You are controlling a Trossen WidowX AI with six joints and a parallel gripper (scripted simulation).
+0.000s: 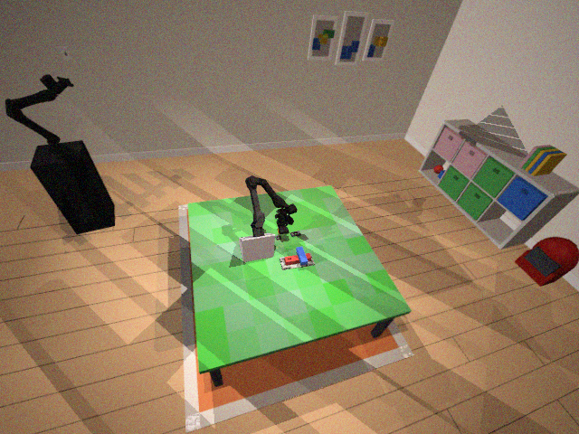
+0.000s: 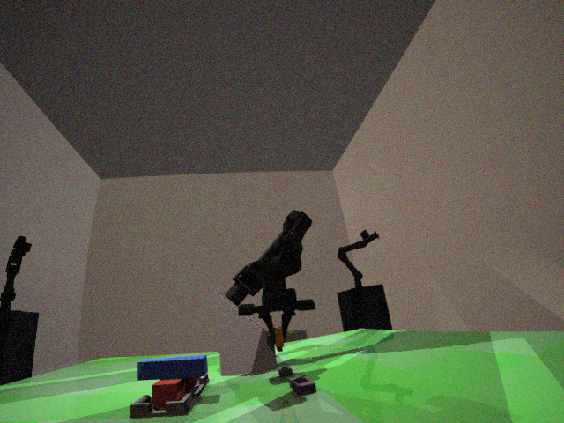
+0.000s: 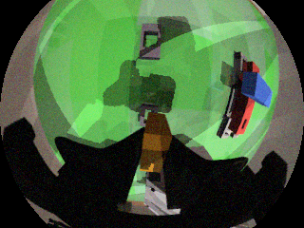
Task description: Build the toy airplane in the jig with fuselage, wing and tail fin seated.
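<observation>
The red fuselage (image 1: pixel 290 259) (image 2: pixel 165 394) (image 3: pixel 242 114) lies in the cradle (image 1: pixel 283 267) (image 2: pixel 141 406). The blue wing (image 1: pixel 301 256) (image 2: pixel 172 367) (image 3: pixel 256 88) lies crosswise on top of the fuselage and looks level; its tab is hidden. My gripper (image 2: pixel 278 336) (image 3: pixel 154 132) is shut on the orange tail fin (image 2: pixel 278 342) (image 3: pixel 157 124), which hangs upright above the table, clear of the small dark holder (image 2: pixel 285 371) (image 3: pixel 142 115). The cradle is to the right of the gripper in the wrist view. The fuselage's tail socket cannot be made out clearly.
A larger open holder (image 1: pixel 295 233) (image 2: pixel 302 385) (image 3: pixel 143 44) stands on the green table (image 1: pixel 261 298) near the small one. A pale upright panel (image 1: pixel 257 248) (image 2: pixel 241 352) stands close to the arm's base, left of the cradle in the top view.
</observation>
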